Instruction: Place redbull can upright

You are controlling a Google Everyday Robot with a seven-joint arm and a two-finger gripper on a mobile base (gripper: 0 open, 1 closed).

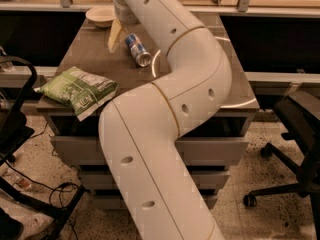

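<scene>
Stretching from the bottom centre of the frame to its upper left, the robot's white arm [165, 134] bends twice over a dark table [90, 59] and fills most of the view. The gripper [114, 36] hangs at the arm's far end, in the upper left of the frame, low over the tabletop, showing as a pale yellow wedge pointing downward. Whether it is spread apart or closed together cannot be told from this angle, as the wrist hides most of it.

The redbull can [137, 50] lies on its side on the table just to the right of the gripper, its silver end turned toward the lower right of the frame and its blue and silver body angled up and to the left. A narrow strip of tabletop appears to separate can and gripper, though the view is too poor to be sure.

A white bowl [100, 15] sits above the gripper near the table's far edge. A green snack bag [77, 89] lies flat at the table's left front corner, overhanging the edge, well apart from the can. Grey drawers [225, 149] run beneath the tabletop. A black office chair [297, 149] stands on the speckled floor at the right of the frame.
</scene>
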